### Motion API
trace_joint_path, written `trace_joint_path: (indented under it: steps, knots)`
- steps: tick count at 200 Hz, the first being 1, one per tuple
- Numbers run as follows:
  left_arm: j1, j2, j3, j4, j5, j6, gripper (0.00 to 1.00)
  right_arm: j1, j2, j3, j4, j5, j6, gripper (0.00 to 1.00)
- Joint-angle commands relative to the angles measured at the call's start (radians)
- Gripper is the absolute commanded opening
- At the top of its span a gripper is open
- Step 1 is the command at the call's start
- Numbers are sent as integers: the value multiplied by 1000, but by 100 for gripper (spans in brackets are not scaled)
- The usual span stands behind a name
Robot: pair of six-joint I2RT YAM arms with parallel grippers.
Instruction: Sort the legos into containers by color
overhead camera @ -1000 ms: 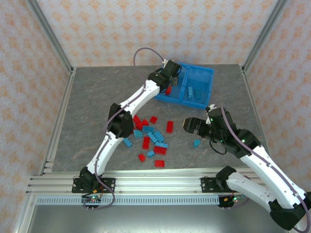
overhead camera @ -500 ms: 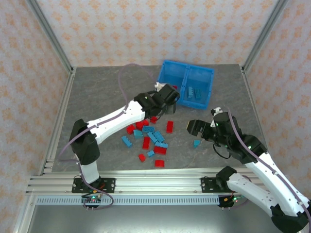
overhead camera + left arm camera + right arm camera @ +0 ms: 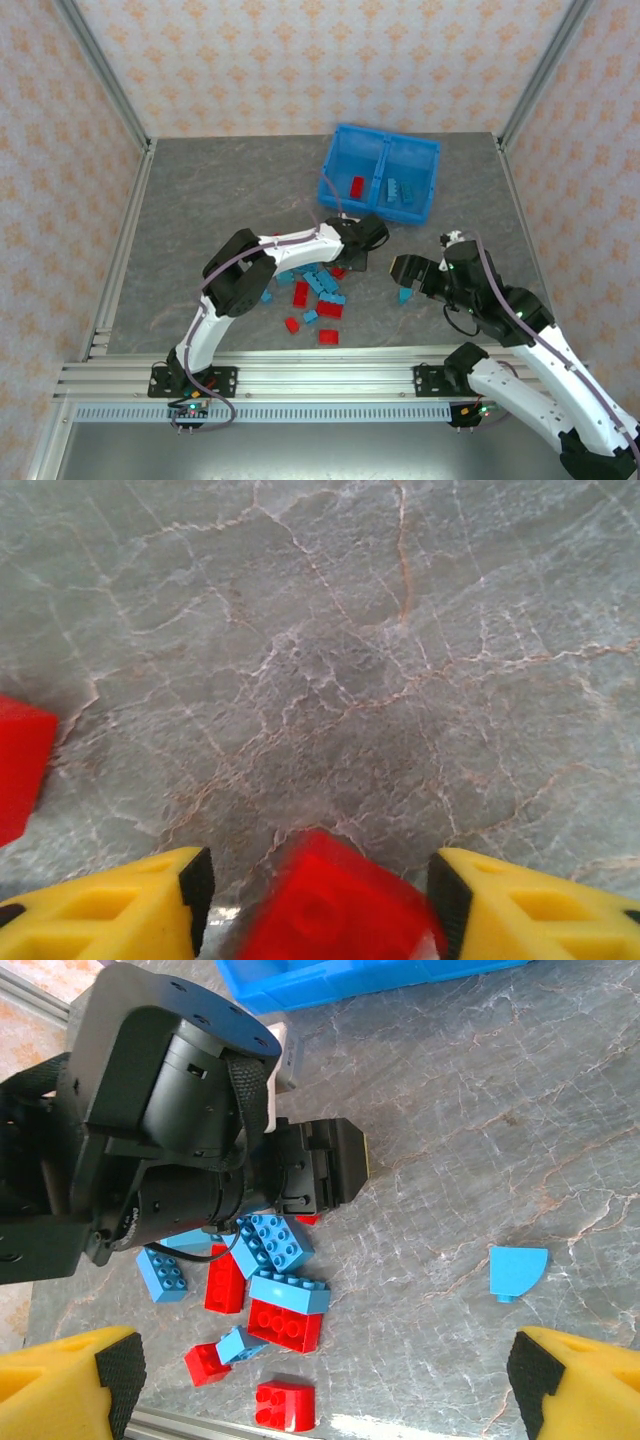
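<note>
The blue container [image 3: 432, 175] stands at the back, with a red lego [image 3: 356, 188] in its left compartment and light blue legos [image 3: 400, 190] in its right. Several red and light blue legos [image 3: 318, 290] lie scattered at mid-table. My left gripper [image 3: 354, 262] is low at the pile's right end. In the left wrist view its yellow fingers [image 3: 110, 910] straddle a blurred red lego [image 3: 330, 905], with a gap on the left, so it is open. My right gripper [image 3: 402, 270] hangs open above a lone light blue lego [image 3: 518, 1272], nothing between its fingers [image 3: 70, 1385].
The left arm's black wrist [image 3: 190, 1130] sits close above the pile in the right wrist view. A second red brick [image 3: 20, 770] lies at the left of the left wrist view. Metal frame posts and a rail [image 3: 300, 385] bound the table.
The left arm has swung from the bin's left compartment down to the pile, leaving a red lego in the bin. The right gripper has drifted slightly right and nearer.
</note>
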Motion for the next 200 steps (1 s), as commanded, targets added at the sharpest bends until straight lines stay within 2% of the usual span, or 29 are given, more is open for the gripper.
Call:
trace_joint_path:
  steps: [1,16,53,91,114,149,171,200]
  knots:
    - [-1,16,14,22,15,-24,51,4,-14,-9,-27,34,12,95]
    - [-2,20,4,28,22,-32,43,4,-14,-10,-21,34,13,95]
    - [-1,-22,1,18,9,-27,33,4,-13,-9,-15,32,17,95]
    - [0,-93,80,-20,-61,28,31,4,-12,-3,-8,27,19,95]
    - [16,-91,219,-77,-164,105,31,4,-9,2,10,12,12,95]
    - [99,23,488,-137,-265,194,29,4,-5,8,10,21,2,95]
    - [169,110,638,-118,-257,239,29,4,-5,5,7,31,-4,95]
    - [244,282,902,-110,-116,273,29,4,-3,-1,3,53,-14,95]
